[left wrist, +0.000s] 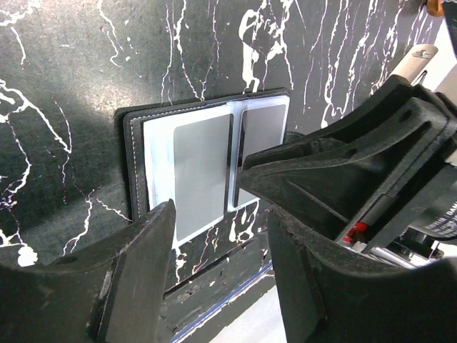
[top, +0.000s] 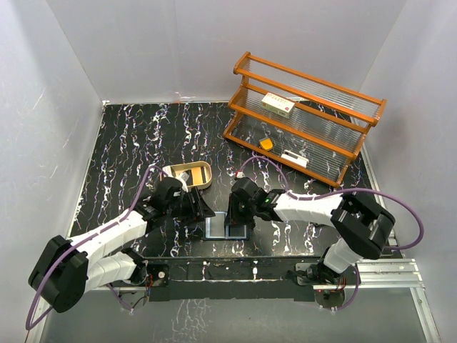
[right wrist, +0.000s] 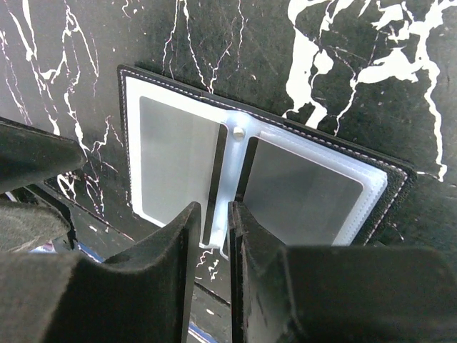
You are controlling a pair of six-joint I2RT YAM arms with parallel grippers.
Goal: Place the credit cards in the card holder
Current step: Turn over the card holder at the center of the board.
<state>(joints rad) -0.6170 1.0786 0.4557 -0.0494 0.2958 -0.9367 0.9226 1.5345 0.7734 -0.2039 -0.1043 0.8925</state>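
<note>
The card holder [top: 227,229] lies open and flat on the surface [top: 128,143], close to the near edge and between my 2 arms. From the left wrist view, its lower border sits just back from that edge.

Both grippers crowd it. The left gripper [left wrist: 221,279] hangs at the holder's left side, released, with its jaws well apart and nothing between them. The right gripper [right wrist: 213,264] hangs in line with the middle fold. Its jaws are almost together with only a thin slit between them, and I see nothing held in it. The 2 gripper bodies are near each other above the holder, so room there is tight.

Bare surface runs left of the holder and back toward the far wall, and white walls close the left, far and right sides.

Inside the holder, the 2 frosted sleeves, 1 on each side of the fold, are empty. Just beyond the left gripper stands a tan oval tray [top: 203,175] with something small in it that I cannot name. At the far right a wooden rack [top: 357,107] carries a white-and-red box [top: 278,104] on an upper shelf. An orange piece [top: 265,143] and a white piece [top: 294,158] sit lower down.
</note>
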